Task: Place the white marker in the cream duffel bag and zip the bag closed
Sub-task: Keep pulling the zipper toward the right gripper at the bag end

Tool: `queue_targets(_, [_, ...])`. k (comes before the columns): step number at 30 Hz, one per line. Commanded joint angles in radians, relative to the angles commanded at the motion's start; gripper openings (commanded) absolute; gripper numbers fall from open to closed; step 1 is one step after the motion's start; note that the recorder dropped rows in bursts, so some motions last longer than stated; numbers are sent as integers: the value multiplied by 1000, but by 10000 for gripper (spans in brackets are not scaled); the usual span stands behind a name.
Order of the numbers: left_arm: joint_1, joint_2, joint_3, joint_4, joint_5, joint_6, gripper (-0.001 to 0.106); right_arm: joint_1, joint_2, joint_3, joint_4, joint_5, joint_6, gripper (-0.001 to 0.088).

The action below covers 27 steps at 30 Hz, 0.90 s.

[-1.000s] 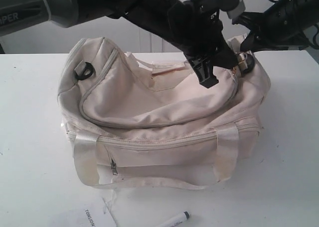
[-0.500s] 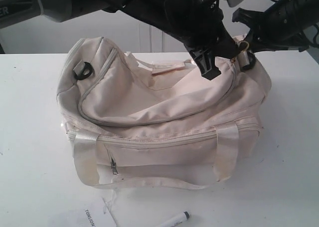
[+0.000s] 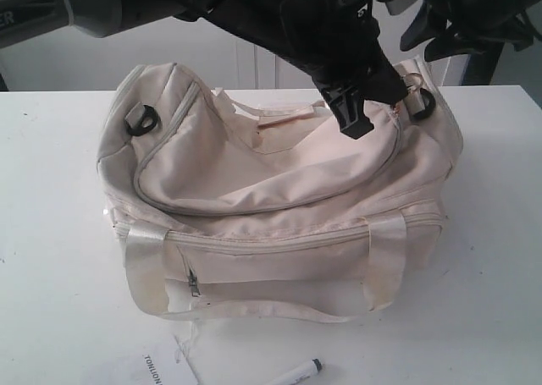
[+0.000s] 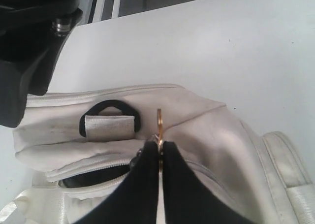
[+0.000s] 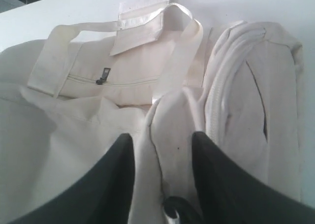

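The left end effector (image 4: 159, 147) reaches across to the far right end of the cream duffel bag (image 3: 271, 182). Its jaws are pinched narrow on the gold ring (image 4: 159, 120) of the top zipper pull, just beside the black ring (image 4: 110, 116) at that end. In the left wrist view a dark gap of lining (image 4: 93, 177) shows under the zipper close to the pull. The bag stands in the middle of the white table (image 3: 59, 233), front pocket toward the near side.

The white marker (image 3: 296, 373) lies on the table at the near edge, in front of the bag and outside it. Its dark cap points right, and it is well apart from both end effectors. A paper tag (image 3: 157, 368) lies to its left.

The right end effector (image 5: 162, 137) hovers above the bag's right end, jaws partly open and holding nothing, with cream fabric visible beneath the gap.
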Motion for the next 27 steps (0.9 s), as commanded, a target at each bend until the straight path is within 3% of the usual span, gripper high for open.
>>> queue_targets(4, [0,0,0,0,0,0,0,5,0,0,4,15,-6,380])
queue_targets(10, [0,0,0,0,7,43,0,38,23,0,4,22,-17,497])
queue_targets(27, [0,0,0,0,12,227,0,44,35,0,43,80,-23,501])
